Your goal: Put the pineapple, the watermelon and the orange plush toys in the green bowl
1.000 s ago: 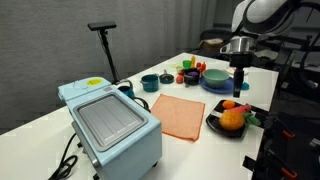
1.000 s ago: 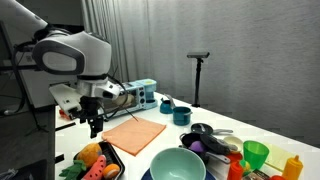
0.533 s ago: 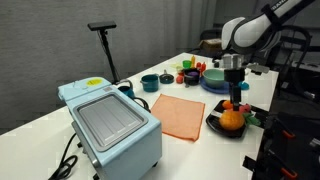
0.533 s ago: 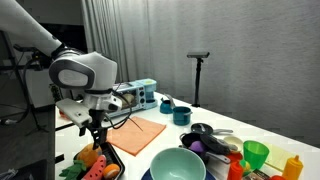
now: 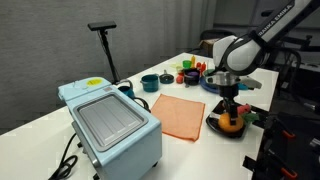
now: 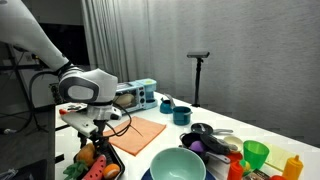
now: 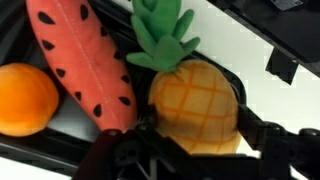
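White desk (image 5: 40, 125) w/ grey curtain (image 5: 60, 40) behind, seen in both ext. views. Black tray (image 5: 212, 125) sits near desk edge, and all 3 plush toys lie in it.

Wrist view, inside tray:
- pineapple (image 7: 195, 100) at one end of tray, against rim, green tuft pointing away from claw
- watermelon (image 7: 85, 60) lying flat just beside pineapple, a small gap between them low down
- orange (image 7: 25, 98) on watermelon's other side, against it

None of the 3 is in the green bowl yet.

Claw (image 7: 195, 152) is down at tray level, straddling pineapple's lower body. Jaws are wide apart w/ a dark finger (image 7: 112, 155) on either side. Can't tell if pads press the plush; pineapple lies on tray floor, not lifted. In an ext. view claw (image 5: 230, 104) hangs low over tray w/ wrist vertical above it.

Green bowl (image 5: 215, 77) stands farther back on desk, well apart from tray, on a blue plate (image 5: 208, 87). Orange cloth (image 5: 180, 115) lies flat just beside tray. Light-blue appliance (image 5: 110, 120) is beyond the cloth, far from tray.
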{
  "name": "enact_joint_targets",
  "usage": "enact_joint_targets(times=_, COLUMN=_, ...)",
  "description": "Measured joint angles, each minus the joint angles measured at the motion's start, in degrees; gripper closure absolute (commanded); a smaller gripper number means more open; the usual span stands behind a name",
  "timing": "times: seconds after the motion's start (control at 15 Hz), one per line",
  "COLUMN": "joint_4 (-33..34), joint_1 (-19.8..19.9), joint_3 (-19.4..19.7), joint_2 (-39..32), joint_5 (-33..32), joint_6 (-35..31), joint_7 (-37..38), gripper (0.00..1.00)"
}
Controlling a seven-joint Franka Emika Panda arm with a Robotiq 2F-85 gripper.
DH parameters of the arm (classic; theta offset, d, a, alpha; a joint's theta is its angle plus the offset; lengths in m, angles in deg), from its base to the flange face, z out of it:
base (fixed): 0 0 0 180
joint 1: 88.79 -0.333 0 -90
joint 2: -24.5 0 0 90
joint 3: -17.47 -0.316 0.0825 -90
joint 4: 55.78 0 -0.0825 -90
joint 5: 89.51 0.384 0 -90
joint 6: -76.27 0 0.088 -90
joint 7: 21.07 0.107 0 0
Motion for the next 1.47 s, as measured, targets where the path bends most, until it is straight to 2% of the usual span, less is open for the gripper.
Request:
enact_joint_targets(times=0.47, joint_4=2.5, joint_1=0.5, joint_3=-0.4, joint_2=0.2, joint_5=-7.1, joint_6=-0.4, joint_7=1.6, gripper=0.99)
enact_joint_targets(times=0.67, joint_4=4.6, joint_1=1.4, joint_3=-0.2, joint_2=2.9, joint_5=-7.5, joint_6=-0.2, joint_7=2.0, gripper=0.96)
enact_joint_targets(times=0.93, joint_4=7.0, joint_1=3.7, joint_3=1.8, joint_2=9.5, joint_5=-6.3, joint_6=-0.1, joint_7=4.4, gripper=0.97)
enact_joint_targets(times=1.2, joint_4=8.9, joint_1=7.1, joint_3=6.9, joint_2=14.7, joint_5=-5.3, joint_6=0.4, joint_7=7.3, gripper=0.97)
enact_joint_targets(times=1.47, joint_4=11.9, joint_1=11.6, joint_3=13.1, joint_2=15.4, joint_5=-4.9, joint_6=0.1, joint_7=9.1, gripper=0.97)
